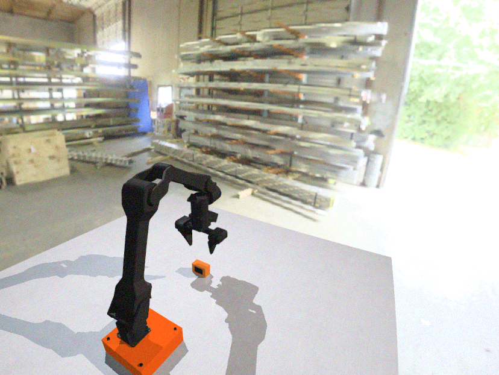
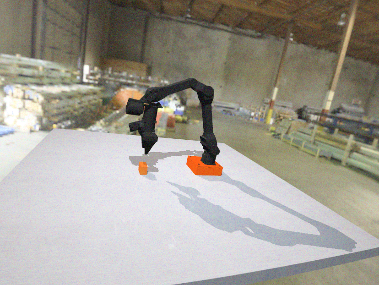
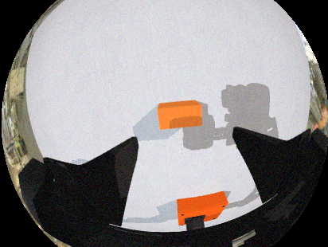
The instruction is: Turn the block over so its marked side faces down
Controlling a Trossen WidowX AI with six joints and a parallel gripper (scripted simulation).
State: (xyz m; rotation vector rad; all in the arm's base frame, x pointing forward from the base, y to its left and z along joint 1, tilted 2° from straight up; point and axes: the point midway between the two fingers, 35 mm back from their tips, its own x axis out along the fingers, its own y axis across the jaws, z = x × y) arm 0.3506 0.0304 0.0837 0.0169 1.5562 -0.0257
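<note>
Open hand above the block

The hand points straight down with its fingers spread wide and nothing between them. The orange block rests on the desk just below the hand, its dark marked face turned sideways, well apart from the arm's orange base.

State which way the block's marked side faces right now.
Sideways, not down. In the top view the dark mark shows on a vertical face of the block, which rests on the table below the open claw.
</note>
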